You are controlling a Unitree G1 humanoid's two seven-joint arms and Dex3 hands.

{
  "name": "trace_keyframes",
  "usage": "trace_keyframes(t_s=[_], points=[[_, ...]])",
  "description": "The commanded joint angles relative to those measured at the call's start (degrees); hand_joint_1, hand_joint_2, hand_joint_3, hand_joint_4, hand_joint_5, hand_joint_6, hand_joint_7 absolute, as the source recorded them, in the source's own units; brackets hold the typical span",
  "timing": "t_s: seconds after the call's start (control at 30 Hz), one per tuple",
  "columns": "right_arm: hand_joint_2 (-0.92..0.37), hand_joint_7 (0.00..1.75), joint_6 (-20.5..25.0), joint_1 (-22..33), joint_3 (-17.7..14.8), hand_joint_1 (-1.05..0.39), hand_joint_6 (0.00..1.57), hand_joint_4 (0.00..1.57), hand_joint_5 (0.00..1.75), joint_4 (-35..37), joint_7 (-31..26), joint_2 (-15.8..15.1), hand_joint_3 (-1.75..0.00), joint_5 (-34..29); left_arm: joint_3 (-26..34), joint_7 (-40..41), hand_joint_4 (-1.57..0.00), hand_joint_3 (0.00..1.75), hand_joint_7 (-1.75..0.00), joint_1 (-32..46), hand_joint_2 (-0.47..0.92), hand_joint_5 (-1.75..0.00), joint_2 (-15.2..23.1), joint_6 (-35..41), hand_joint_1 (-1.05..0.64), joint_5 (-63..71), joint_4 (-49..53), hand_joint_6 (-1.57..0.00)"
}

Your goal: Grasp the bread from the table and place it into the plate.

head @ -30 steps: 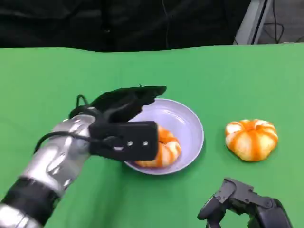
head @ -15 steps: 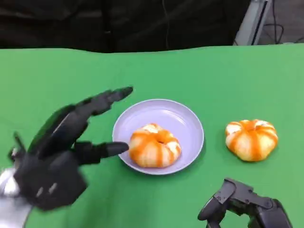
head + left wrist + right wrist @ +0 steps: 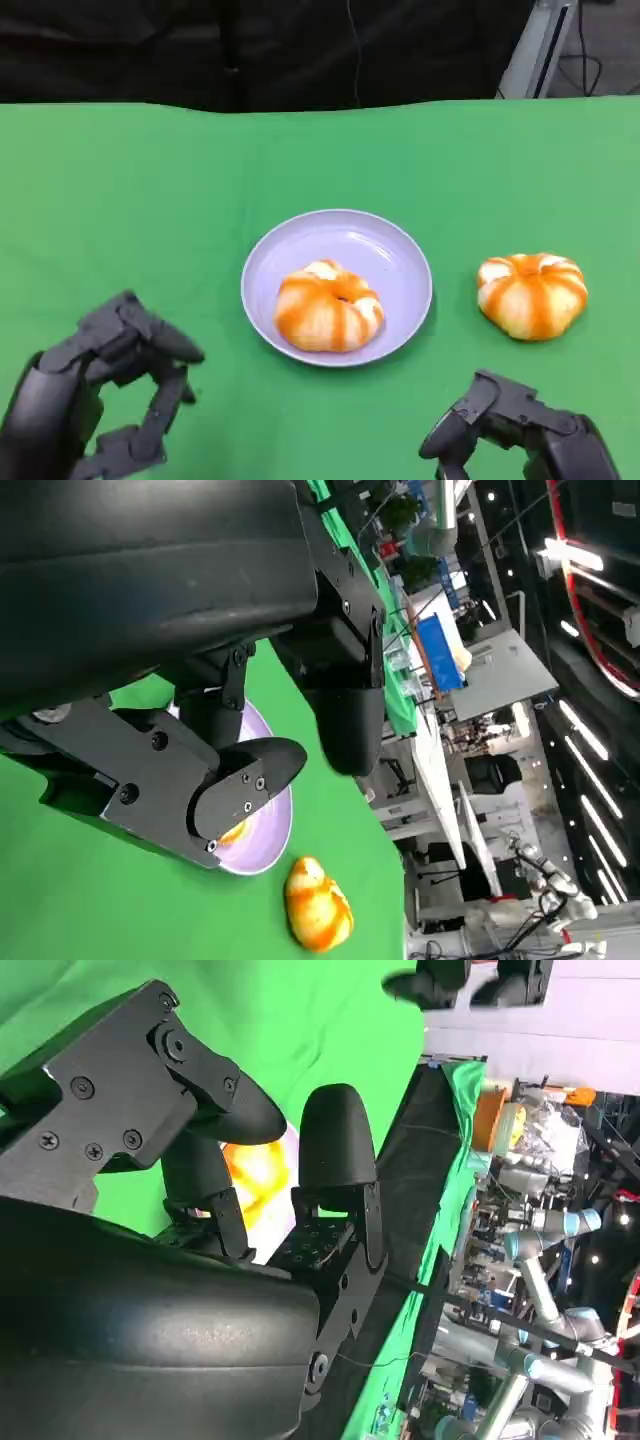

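Two buns lie on the green table (image 3: 150,190), which takes up most of the head view. Next in size, the plate (image 3: 375,250) sits ahead of both hands, about midway between them, and beyond the left hand's fingertips. The left hand (image 3: 95,395) hovers low at the near edge, holding nothing, its fingers (image 3: 160,340) bent but apart, with green cloth showing through the gap between them. The right hand (image 3: 515,435) sits at the near edge too, on the far side of the plate from the left hand; it holds nothing, and its fingers curve loosely with space between them, as the right wrist view also shows. One bun (image 3: 328,308) rests inside the plate, toward its near side, well apart from either hand. The other bun (image 3: 532,294) lies on the bare cloth straight ahead of the right hand, just beside the plate's rim and not touching it.
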Motion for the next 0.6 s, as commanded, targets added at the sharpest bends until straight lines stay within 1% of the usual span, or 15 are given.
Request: trace_keyframes(t_s=[0.03,0.07,0.1,0.2,0.33,0.37,0.43,0.6], points=[[-0.36,1.27,-0.47,0.21,-1.32,-0.08,0.79,0.72,1.58,0.06,0.72,-1.26,-1.28,1.2,-0.35,-2.15,-0.87,1.14,-1.69,0.4,0.45,-1.74,-0.33,-3.18,-0.05,0.12,2.56,-0.72],[-0.37,1.27,-0.33,0.35,-1.43,-0.08,0.79,0.71,1.58,-0.04,0.86,-1.29,-1.28,1.44,-0.66,-3.22,-0.89,1.22,-1.72,0.48,0.39,-1.75,-0.41,-3.38,-0.05,-1.09,3.31,-0.71],[-0.37,1.27,-0.22,0.45,-1.5,-0.09,0.79,0.71,1.58,-0.14,0.95,-1.32,-1.27,1.62,-0.83,-4.02,-0.91,1.23,-1.73,0.5,0.35,-1.75,-0.5,-3.56,-0.06,-1.92,3.87,-0.7],[-0.37,1.27,-0.35,0.67,-1.74,-0.09,0.78,0.7,1.59,-0.3,1.11,-1.42,-1.26,2.16,-1.03,-4.47,-0.91,1.21,-1.74,0.44,0.3,-1.75,-1.49,-3.34,-0.1,-2.52,4.52,-0.68],[-0.37,1.27,-0.57,0.8,-1.76,-0.09,0.78,0.7,1.59,-0.32,1.02,-1.34,-1.26,2.39,-0.78,-5.42,-0.91,1.2,-1.75,-0.04,0.32,-1.75,-1.96,-4.88,-0.1,-2.68,5.9,-0.67],[-0.37,1.28,-0.45,0.82,-1.73,-0.1,0.78,0.7,1.6,-0.42,1.02,-1.34,-1.26,2.32,-0.71,-5.57,-0.91,1.19,-1.75,-0.17,0.32,-1.75,-1.95,-5.09,-0.13,-2.75,6.16,-0.67],[-0.38,1.28,-0.48,0.78,-1.74,-0.11,0.78,0.69,1.6,-0.4,1.07,-1.42,-1.26,2.21,-0.56,-5.34,-0.91,1.19,-1.75,0.01,0.32,-1.75,-2.03,-4.22,-0.14,-2.57,5.8,-0.67],[-0.38,1.3,-0.59,0.62,-1.82,-0.1,0.77,0.69,1.61,-0.08,1.1,-1.42,-1.25,2.33,-0.38,-5.63,-0.9,1.13,-1.75,-0.37,0.36,-1.75,-1.91,-4.52,-0.1,-2.15,6.44,-0.67]])
